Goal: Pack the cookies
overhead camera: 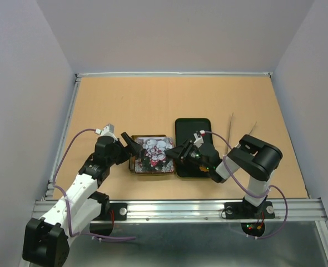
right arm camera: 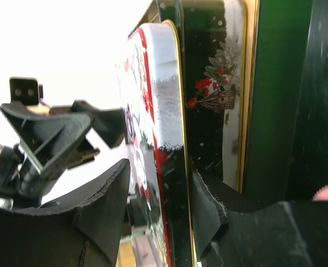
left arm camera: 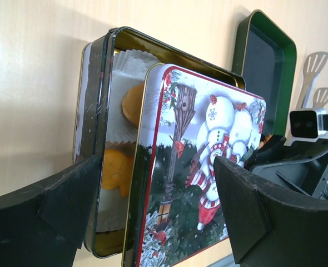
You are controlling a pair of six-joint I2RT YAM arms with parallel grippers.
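A cookie tin (left arm camera: pixel 94 111) lies on the table with orange-brown cookies (left arm camera: pixel 132 103) in white paper cups inside. Its snowman lid (overhead camera: pixel 155 151) lies askew over the tin, shifted right, so the left strip of the tin is uncovered. My right gripper (overhead camera: pixel 178 153) is part open at the lid's right edge; in the right wrist view (right arm camera: pixel 161 183) its jaws sit on either side of the lid (right arm camera: pixel 153 100). My left gripper (overhead camera: pixel 132 146) is open at the tin's left end, and in the left wrist view (left arm camera: pixel 158 183) its jaws straddle the tin and lid (left arm camera: pixel 208 167) without touching.
A black oblong tray (overhead camera: pixel 193 130) lies just right of the tin, under my right arm, and also shows in the left wrist view (left arm camera: pixel 264 61). Tongs (overhead camera: pixel 230 125) lie further right. A raised rail runs along the table's edges.
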